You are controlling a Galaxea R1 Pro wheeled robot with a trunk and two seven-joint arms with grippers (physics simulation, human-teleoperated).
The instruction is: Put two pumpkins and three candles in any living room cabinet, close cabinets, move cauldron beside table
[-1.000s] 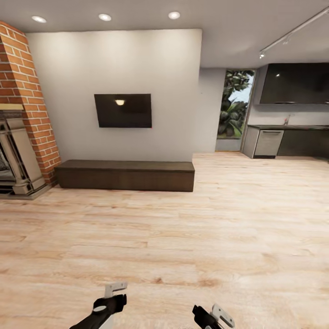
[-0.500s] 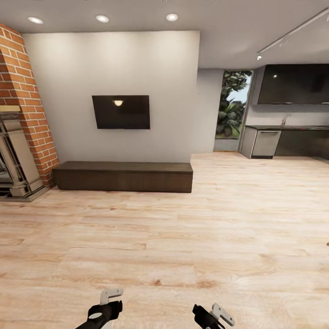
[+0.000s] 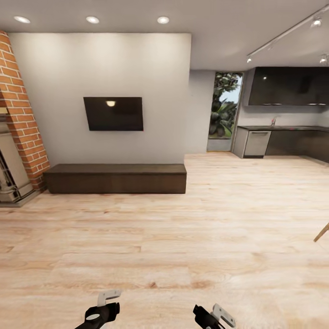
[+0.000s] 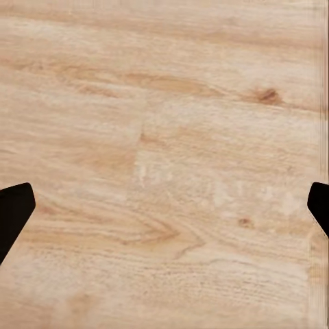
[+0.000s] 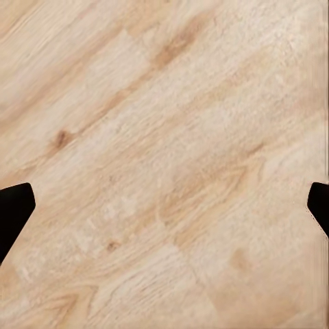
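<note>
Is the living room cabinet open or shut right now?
Shut. In the head view the cabinet under the wall TV shows one flat dark front: no drawer sticks out and no pale drawer inside shows.

Left of the cabinet (image 3: pixel 116 178), the brick fireplace (image 3: pixel 18 132) runs off the frame. A slanted wooden leg (image 3: pixel 322 232) (whatever it belongs to is cut off) pokes in far to the cabinet's right.
</note>
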